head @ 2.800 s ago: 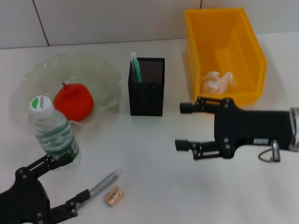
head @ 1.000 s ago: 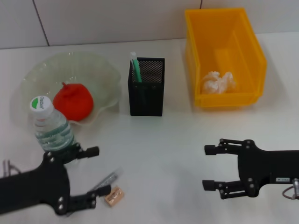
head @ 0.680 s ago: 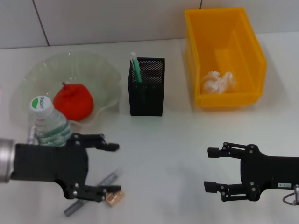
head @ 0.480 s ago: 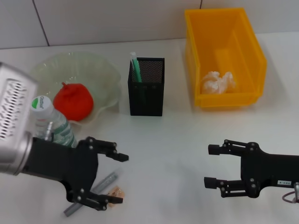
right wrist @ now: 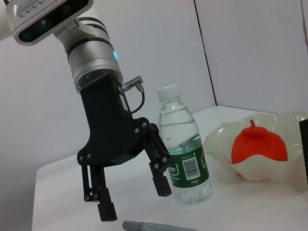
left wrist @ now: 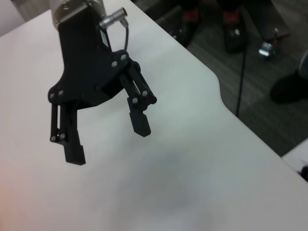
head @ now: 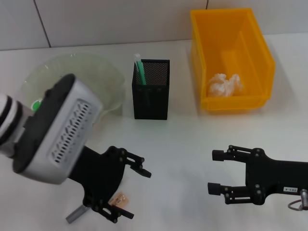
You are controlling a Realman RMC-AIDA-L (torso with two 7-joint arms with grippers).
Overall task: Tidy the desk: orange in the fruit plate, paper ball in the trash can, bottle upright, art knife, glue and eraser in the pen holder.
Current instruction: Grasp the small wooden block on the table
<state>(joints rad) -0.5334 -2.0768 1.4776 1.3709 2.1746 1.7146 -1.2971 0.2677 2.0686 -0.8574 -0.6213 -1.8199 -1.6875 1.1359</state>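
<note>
Left end effector (head: pixel 126 188): fingers spread wide, nothing held, poised above eraser (head: pixel 118 199) and grey art knife (head: pixel 74 214) at bench (head: pixel 178 144) front edge; judged as pickup approach.

Right end effector (head: pixel 220 172): spread wide, empty, parked low over bench, well apart from other items.

Orange (right wrist: pixel 259 147) seated in fruit plate (right wrist: pixel 293 126). Paper ball (head: pixel 224 84) lying inside trash can (head: pixel 231 38). Bottle (right wrist: pixel 185 147) upright beside plate. Pen holder (head: pixel 151 89) already carrying green-capped stick, probably glue. Eraser and knife judged outstanding.
</note>
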